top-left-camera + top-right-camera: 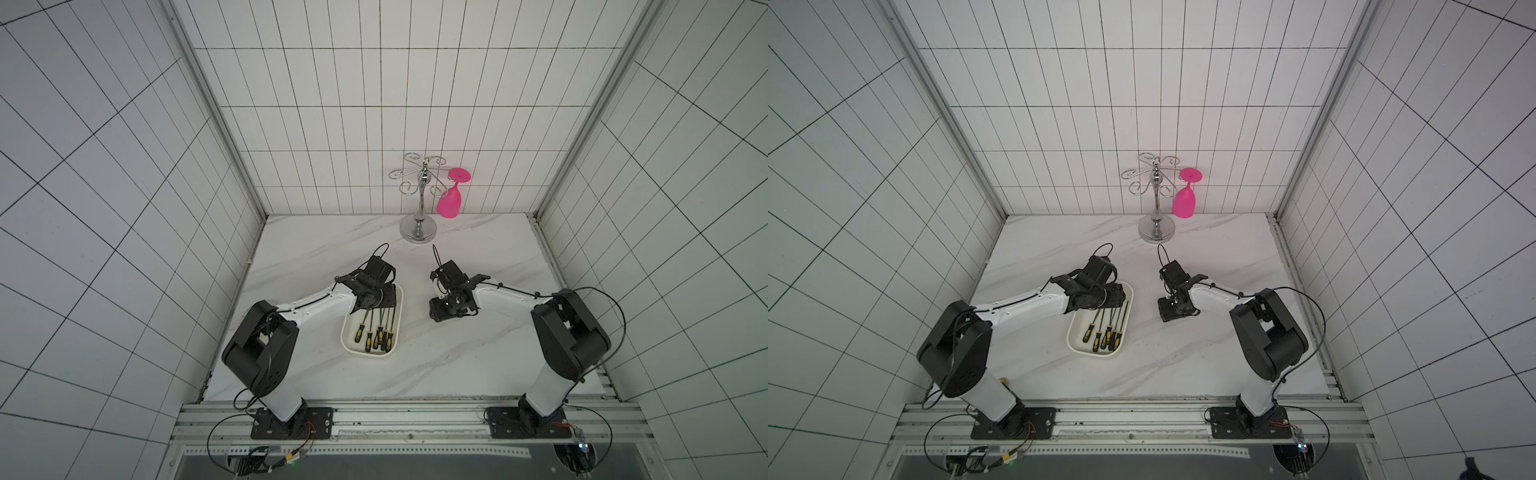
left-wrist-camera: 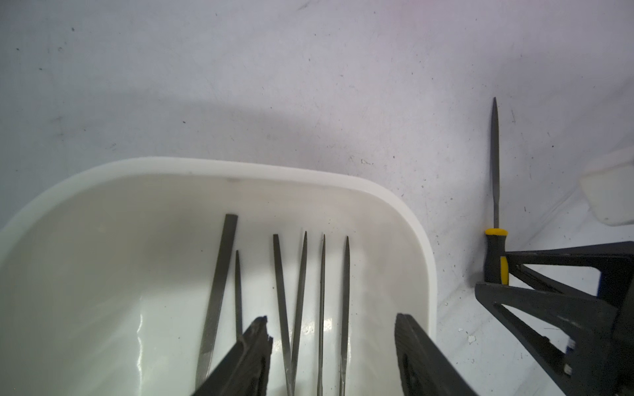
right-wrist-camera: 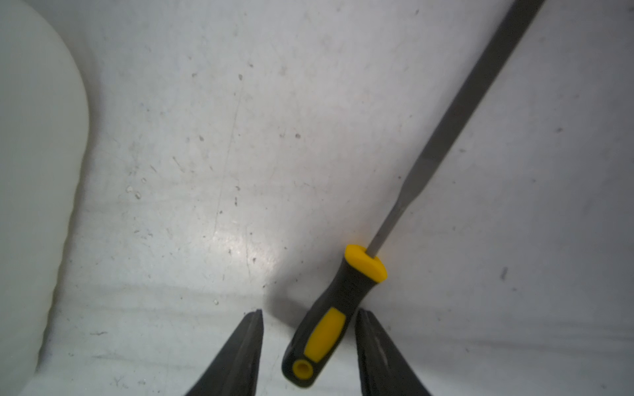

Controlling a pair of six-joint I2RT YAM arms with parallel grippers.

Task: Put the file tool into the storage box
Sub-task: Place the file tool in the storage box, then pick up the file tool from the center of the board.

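Note:
The storage box (image 1: 370, 354) (image 1: 1096, 354), a white shallow tray, lies left of the table's middle with several black-and-yellow files (image 1: 376, 332) in it. My left gripper (image 1: 376, 305) (image 2: 332, 322) hovers open over the tray's far end, nothing between its fingers. In the left wrist view the file blades (image 2: 300, 291) lie below it inside the rim (image 2: 240, 166). One file tool (image 3: 343, 295) (image 2: 495, 171) lies on the table right of the tray. My right gripper (image 3: 310, 313) (image 1: 442, 311) straddles its handle, open, with a gap on one side. Both top views hide this file under the gripper.
A chrome glass rack (image 1: 419, 199) stands at the back of the marble table, with a pink glass (image 1: 451, 201) hanging upside down from it. The tray's side (image 3: 34, 171) is close beside my right gripper. Tiled walls enclose three sides.

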